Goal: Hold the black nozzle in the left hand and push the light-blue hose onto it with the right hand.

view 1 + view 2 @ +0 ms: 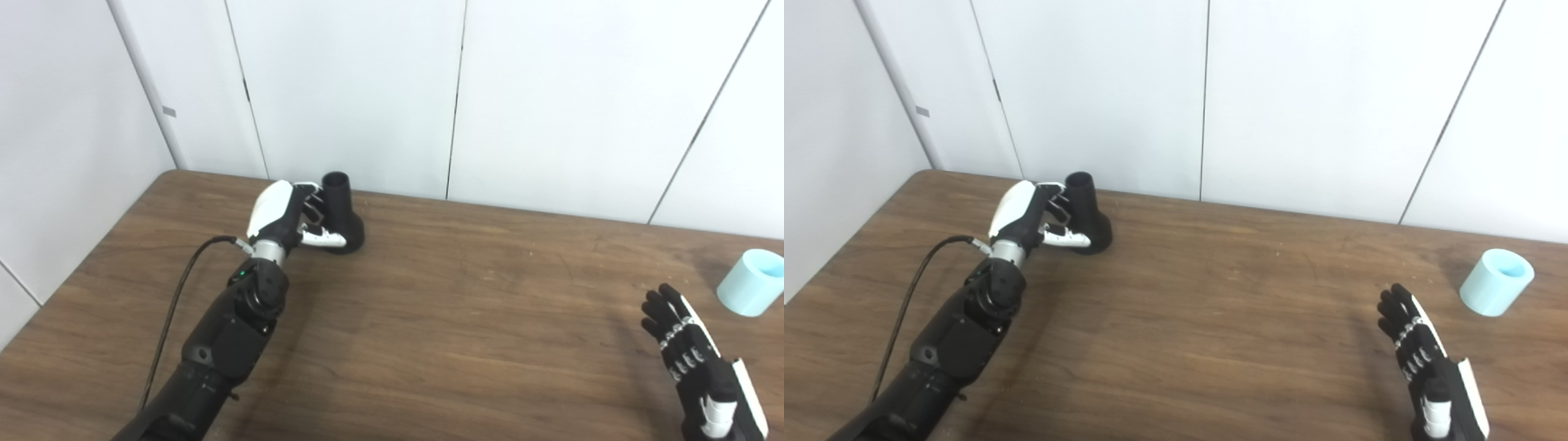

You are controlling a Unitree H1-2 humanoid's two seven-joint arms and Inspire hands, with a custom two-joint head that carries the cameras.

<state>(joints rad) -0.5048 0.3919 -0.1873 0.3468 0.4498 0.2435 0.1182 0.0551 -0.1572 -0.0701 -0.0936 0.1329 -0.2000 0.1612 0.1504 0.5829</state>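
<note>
The black nozzle (340,214) stands upright on the wooden table (465,318) near the back wall, its narrow neck up and its wide base down. My left hand (288,214) is right against its left side. The fingers (313,205) are beside the neck and the thumb (324,240) reaches across the front of the base, not closed around it. The light-blue hose piece (751,282), a short open cylinder, stands at the far right of the table. My right hand (692,355) is open and empty, fingers straight, a little in front and left of the hose.
A black cable (177,294) runs along my left arm over the table. White wall panels (367,92) stand close behind the nozzle. The table's left edge (79,263) runs diagonally beside my left arm.
</note>
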